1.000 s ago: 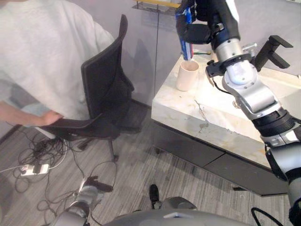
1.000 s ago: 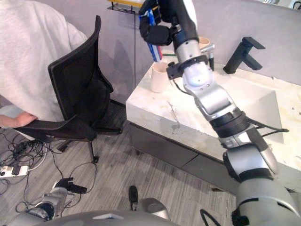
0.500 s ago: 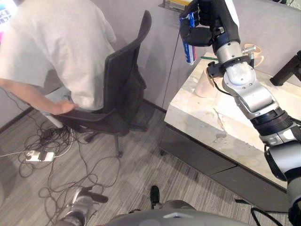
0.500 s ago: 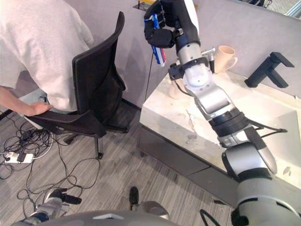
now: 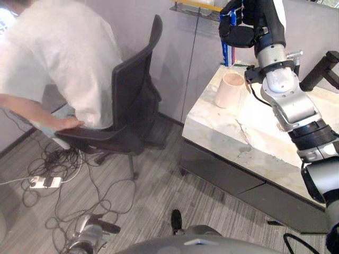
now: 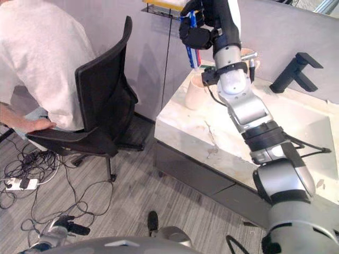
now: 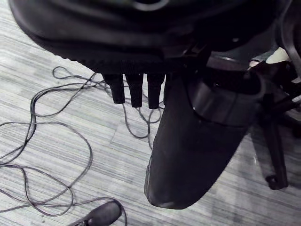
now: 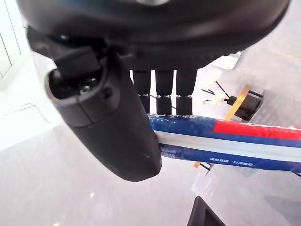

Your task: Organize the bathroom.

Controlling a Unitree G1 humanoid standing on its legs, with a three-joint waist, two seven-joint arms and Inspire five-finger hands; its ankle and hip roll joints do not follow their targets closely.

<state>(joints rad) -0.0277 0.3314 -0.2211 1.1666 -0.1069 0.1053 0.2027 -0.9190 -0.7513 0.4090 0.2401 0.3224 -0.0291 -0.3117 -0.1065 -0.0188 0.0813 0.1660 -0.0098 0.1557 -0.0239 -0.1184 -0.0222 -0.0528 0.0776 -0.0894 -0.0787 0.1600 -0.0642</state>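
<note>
While the left hand point(image 5: 91, 231) hangs low over the floor by the office chair point(image 5: 132, 100), fingers relaxed and holding nothing, the right hand point(image 6: 204, 29) is raised at the tabletop's point(image 5: 249, 143) far corner, curled round a blue-and-red toothpaste tube point(image 6: 192, 50). The tube hangs roughly upright, its lower end just above the cup point(image 5: 229, 90), so the drop looks nearly straight down.
</note>
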